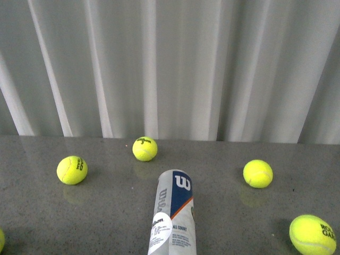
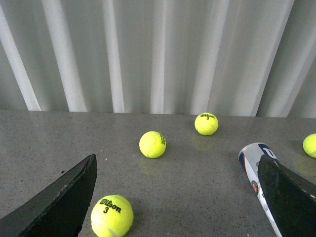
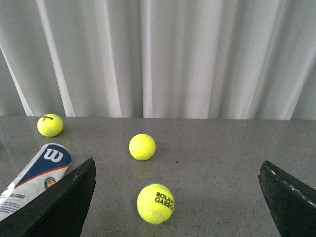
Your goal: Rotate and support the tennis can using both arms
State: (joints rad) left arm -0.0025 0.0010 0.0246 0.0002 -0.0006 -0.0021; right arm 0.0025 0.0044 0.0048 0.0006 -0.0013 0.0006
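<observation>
The tennis can lies on its side on the grey table at the bottom centre of the front view, its Wilson label facing up and its near end cut off by the frame. Neither arm shows in that view. My left gripper is open above the table, and one of its fingers covers part of the can. My right gripper is also open and holds nothing. The can lies just outside one of its fingers.
Several yellow tennis balls lie around the can: one far left, one behind it, one right, one near right. A Wilson 3 ball sits beside the left gripper's other finger. A Roland Garros ball lies between the right gripper's fingers. A white curtain closes the back.
</observation>
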